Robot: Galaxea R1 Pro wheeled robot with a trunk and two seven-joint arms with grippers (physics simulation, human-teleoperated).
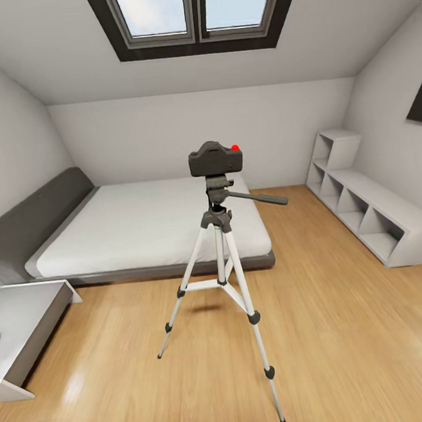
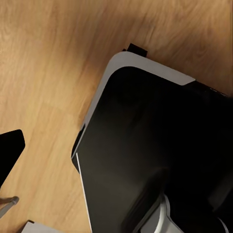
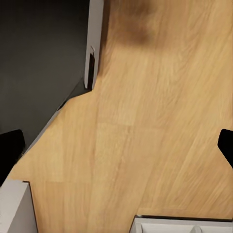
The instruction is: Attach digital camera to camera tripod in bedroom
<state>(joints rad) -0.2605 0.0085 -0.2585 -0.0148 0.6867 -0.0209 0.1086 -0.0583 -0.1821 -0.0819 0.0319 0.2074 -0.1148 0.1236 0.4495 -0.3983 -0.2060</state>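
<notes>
camera: the digital camera (image 1: 215, 157) sits level on the pan head (image 1: 216, 188) of the camera tripod (image 1: 222, 271), red button (image 1: 235, 147) on its top, apparently seated and unsupported by any gripper
tripod: stands upright on the wood floor (image 1: 353, 346) in front of the low bed (image 1: 148, 227), three legs splayed, long handle (image 1: 258, 198) sticking out to the side
step in hand: judging by how things lie, the attaching looks done; what is left is to confirm the seat and stay clear
doing it well: keep both arms low and away from the legs, since a nudge to one foot could tip the whole stand; any base move should go backwards or wide of the nearest leg (image 1: 259, 342)
left gripper: one dark fingertip (image 2: 9, 153) shows at the edge of its wrist view over bare floor beside the robot's dark base (image 2: 155, 160); nothing lies between the fingers, but I cannot tell how wide the jaws stand
right gripper: dark fingertips (image 3: 9, 148) at opposite edges of its wrist view, floor between them, so the jaws stand released and hold nothing
cube shelves: the white shelf unit (image 1: 366, 212) along the wall has open compartments that all look bare
nightstand: grey-white bedside unit (image 1: 22, 326) by the bed, a small pale object at its edge too cropped to name
</notes>
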